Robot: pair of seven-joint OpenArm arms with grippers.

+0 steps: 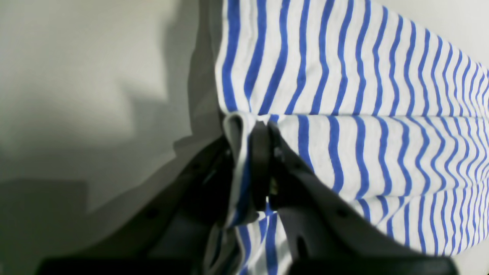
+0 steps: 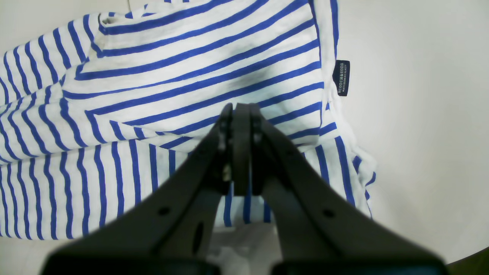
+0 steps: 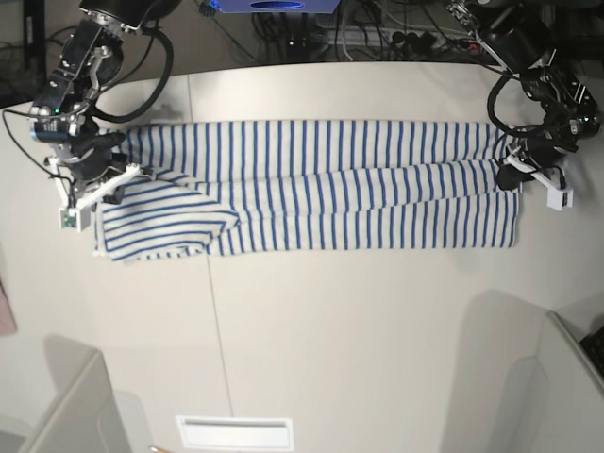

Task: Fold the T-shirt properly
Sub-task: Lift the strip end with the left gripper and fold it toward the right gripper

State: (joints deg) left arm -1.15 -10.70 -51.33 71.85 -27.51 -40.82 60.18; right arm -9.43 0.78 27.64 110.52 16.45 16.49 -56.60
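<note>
T-shirt [image 3: 311,189] lies stretched lengthwise across the pale counter [image 3: 359,330], one long edge folded over. Left tool [image 1: 263,126] pinches a bunched fold at one end; right tool [image 2: 240,114], fingers together, hovers above the cloth at the opposite end.

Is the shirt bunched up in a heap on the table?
No, the shirt lies stretched out in a long flat band across the table.
</note>
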